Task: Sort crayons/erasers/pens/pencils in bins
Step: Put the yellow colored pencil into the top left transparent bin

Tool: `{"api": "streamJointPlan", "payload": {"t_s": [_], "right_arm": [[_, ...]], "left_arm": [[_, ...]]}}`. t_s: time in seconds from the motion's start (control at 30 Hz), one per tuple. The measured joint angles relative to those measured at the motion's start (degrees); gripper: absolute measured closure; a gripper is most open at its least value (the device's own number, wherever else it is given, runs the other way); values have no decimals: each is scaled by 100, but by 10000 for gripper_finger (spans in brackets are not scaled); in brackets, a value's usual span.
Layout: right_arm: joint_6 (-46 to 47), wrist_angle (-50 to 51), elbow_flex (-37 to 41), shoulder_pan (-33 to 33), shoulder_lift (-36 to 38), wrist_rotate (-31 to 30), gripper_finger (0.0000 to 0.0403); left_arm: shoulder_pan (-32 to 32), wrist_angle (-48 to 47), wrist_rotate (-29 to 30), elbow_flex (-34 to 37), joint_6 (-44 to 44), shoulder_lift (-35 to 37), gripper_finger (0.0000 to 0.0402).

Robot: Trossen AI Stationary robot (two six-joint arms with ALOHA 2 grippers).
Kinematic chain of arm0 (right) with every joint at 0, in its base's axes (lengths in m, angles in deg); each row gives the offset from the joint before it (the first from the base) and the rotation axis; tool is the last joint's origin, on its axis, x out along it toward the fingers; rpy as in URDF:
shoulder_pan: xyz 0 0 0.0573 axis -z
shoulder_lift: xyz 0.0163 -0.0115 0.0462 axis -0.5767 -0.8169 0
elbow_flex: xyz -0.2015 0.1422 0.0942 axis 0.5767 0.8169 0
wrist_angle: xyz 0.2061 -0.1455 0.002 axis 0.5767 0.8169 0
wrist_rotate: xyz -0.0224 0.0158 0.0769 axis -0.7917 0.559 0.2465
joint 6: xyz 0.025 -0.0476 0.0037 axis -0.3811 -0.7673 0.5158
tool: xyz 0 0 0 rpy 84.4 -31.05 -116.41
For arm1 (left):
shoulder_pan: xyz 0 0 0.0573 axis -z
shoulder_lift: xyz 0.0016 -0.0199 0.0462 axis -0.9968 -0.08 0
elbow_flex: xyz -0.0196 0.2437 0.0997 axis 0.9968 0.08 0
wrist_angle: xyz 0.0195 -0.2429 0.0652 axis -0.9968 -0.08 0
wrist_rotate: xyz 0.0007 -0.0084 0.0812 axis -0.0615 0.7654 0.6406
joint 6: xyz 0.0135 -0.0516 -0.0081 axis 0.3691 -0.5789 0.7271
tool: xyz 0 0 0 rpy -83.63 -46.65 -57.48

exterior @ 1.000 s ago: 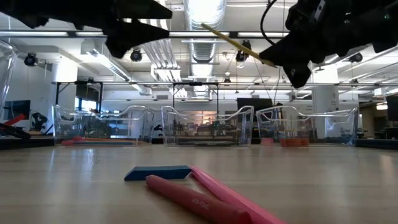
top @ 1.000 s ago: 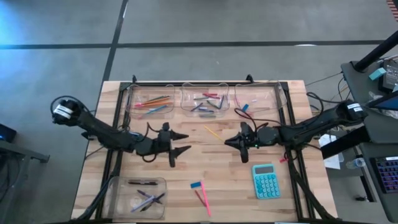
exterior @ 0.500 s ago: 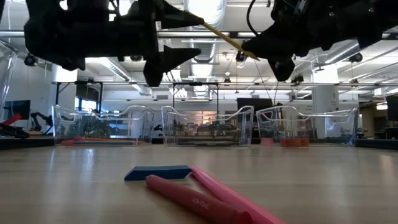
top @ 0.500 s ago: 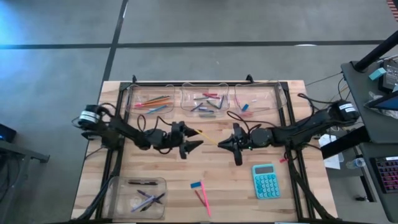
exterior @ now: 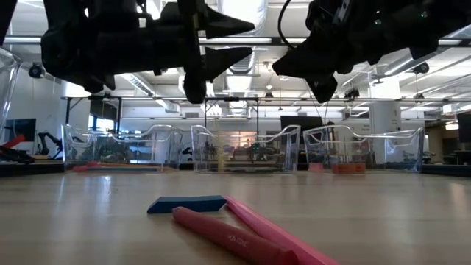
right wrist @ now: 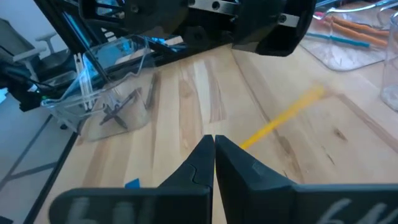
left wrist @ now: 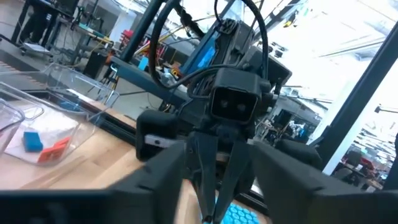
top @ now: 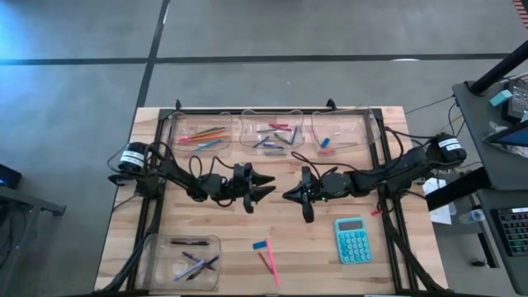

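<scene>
Along the far edge of the light wooden table stand three clear plastic rectangular bins. The far-left bin holds long thin pencils in orange, red, green and blue. The middle bin holds short stubby crayons, and the far-right bin holds small blue and red erasers. A fourth clear bin at the near-left corner holds slim dark pens, so we judge the sorting mostly done. Unsorted near the middle of the near edge lie a flat blue eraser and two pink sticks, touching one another (the teal calculator to their right is not for sorting). Over the table's middle the left gripper faces the right gripper at close range. The left one's fingers are spread with nothing visible between them; the right one's are pressed tight together. In the right wrist view a thin yellow pencil shows blurred just beyond those closed tips. We cannot tell whether it is held or loose above the wood, but it too has to reach the far-left bin.
</scene>
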Motion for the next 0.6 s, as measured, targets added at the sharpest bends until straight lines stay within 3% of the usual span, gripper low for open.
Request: {"api": "streamJointPlan", "payload": {"t_s": [0.2, 0.37, 0.43, 0.5, 0.6], "right_arm": [[-10, 11, 13, 0, 139, -3, 395], [-15, 343, 39, 0, 278, -3, 394], [-1, 416, 42, 0, 315, -4, 394], [-1, 536, 43, 0, 360, -5, 394], [-7, 559, 44, 0, 398, -27, 394]], "left_arm": [[0, -362, 2, 32, 33, 0, 377], [-7, -1003, 0, 109, 355, 380, 385], [-7, -2036, -2, 119, 626, 935, 385], [-7, -3805, 93, -31, 732, 1596, 385], [37, -6821, 731, -509, 544, 2442, 385]]}}
